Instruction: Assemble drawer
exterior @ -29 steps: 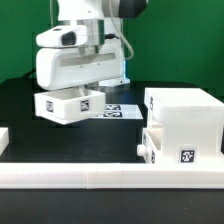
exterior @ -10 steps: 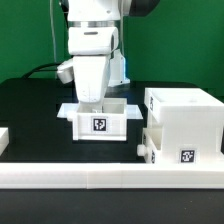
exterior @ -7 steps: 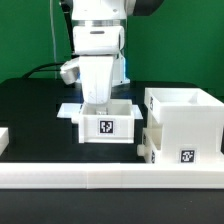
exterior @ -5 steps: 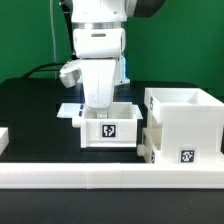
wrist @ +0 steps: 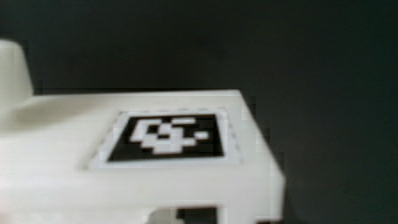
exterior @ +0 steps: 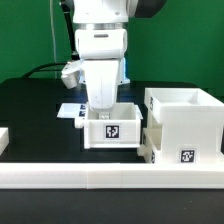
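My gripper (exterior: 100, 106) reaches down into a small white tray (exterior: 112, 133) that has a black-and-white tag on its front, and is shut on its wall; the fingertips are hidden inside it. The tray sits low over the black table, just to the exterior view's left of the large white hollow housing (exterior: 186, 112). A second tray (exterior: 172, 152) with a small knob (exterior: 141, 150) sits in the housing's lower slot. The wrist view shows the held tray's tagged wall (wrist: 173, 137) close up and blurred.
A long white border rail (exterior: 100, 178) runs along the front of the table. The marker board (exterior: 68, 110) lies flat behind the held tray. A white piece (exterior: 3, 138) shows at the exterior view's left edge.
The gripper has carried the tray from the exterior view's left, where it was tilted in the air, rightward toward the housing. In the last second it slid further right.
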`<state>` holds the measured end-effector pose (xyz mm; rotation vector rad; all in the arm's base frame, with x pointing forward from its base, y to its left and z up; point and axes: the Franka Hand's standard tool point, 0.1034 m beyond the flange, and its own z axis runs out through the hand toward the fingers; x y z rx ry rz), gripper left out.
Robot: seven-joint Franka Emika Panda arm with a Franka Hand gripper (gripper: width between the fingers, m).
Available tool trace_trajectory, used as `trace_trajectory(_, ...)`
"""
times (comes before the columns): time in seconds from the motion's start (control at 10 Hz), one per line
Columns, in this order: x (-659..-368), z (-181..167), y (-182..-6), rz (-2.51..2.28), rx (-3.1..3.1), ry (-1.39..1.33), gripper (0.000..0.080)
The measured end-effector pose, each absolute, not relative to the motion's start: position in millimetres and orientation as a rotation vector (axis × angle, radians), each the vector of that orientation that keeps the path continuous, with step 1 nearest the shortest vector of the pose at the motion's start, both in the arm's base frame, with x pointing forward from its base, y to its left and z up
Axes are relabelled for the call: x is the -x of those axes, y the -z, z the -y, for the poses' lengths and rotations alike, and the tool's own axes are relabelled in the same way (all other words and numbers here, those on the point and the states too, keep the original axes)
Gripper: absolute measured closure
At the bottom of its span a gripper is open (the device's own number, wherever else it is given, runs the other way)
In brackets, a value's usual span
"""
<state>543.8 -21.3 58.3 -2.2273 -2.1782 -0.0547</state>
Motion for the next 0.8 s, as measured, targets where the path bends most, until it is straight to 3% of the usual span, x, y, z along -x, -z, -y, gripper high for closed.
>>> trace_trajectory(0.8, -546.3, 10.1, -58.4, 2.198, 2.209, 0.058, 0.0758)
